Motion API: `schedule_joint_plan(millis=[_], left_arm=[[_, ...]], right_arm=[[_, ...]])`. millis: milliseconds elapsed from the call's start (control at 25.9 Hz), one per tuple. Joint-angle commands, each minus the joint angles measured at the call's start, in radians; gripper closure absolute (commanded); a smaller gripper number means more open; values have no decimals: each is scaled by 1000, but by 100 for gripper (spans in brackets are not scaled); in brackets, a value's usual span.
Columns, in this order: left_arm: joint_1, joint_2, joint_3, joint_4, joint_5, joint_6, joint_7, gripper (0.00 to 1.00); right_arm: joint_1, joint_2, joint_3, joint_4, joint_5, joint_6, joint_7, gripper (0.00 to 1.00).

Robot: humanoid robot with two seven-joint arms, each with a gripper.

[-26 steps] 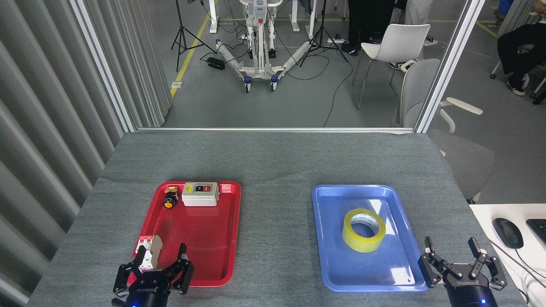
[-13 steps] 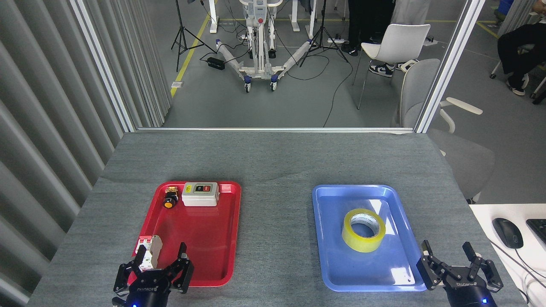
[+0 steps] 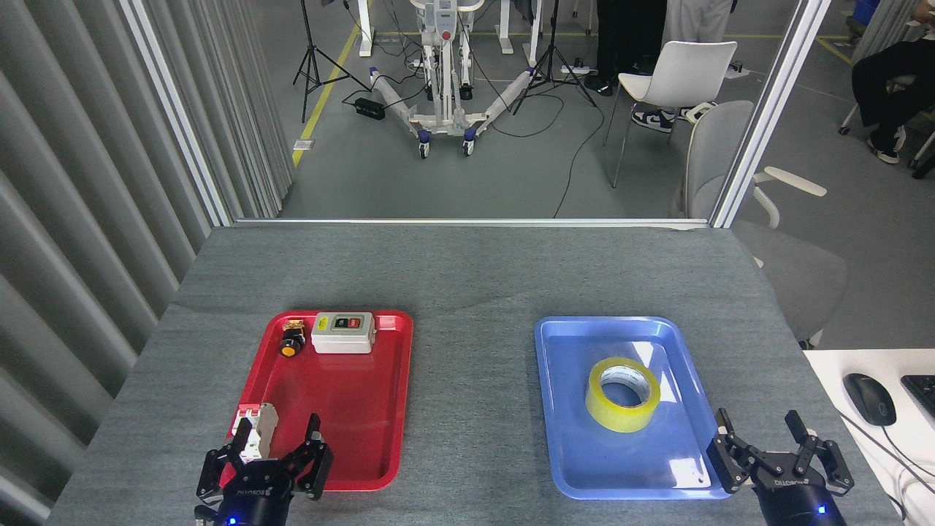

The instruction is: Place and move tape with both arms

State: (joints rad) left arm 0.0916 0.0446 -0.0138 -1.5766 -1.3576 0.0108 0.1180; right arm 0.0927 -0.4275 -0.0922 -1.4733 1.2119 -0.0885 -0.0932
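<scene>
We have hardly begun: the tape (image 3: 622, 394) lies flat in the blue tray (image 3: 562, 438) toward the bench's right edge, untouched. Our right claw (image 3: 776, 444) hangs near the front edge with fingers spread, and our left claw (image 3: 266, 456) likewise over the red tray (image 3: 365, 438) (both empty). Each claw reads ROBOTIQ.
</scene>
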Motion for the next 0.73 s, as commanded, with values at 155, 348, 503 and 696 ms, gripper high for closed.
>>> schedule_joint_plan(millis=[155, 348, 503, 696], left_arm=[[-12, 1, 0, 7, 0, 1, 0, 0], [-12, 1, 0, 7, 0, 0, 2, 0], [-10, 11, 11, 9, 0, 0, 3, 0], [-7, 15, 23, 13, 0, -2, 3, 0]], right_arm=[[2, 4, 0, -2, 0, 7, -2, 0], [9, 6, 0, -4, 0, 7, -2, 0], [13, 7, 2, -5, 0, 7, -2, 0], [12, 7, 2, -8, 0, 7, -2, 0]])
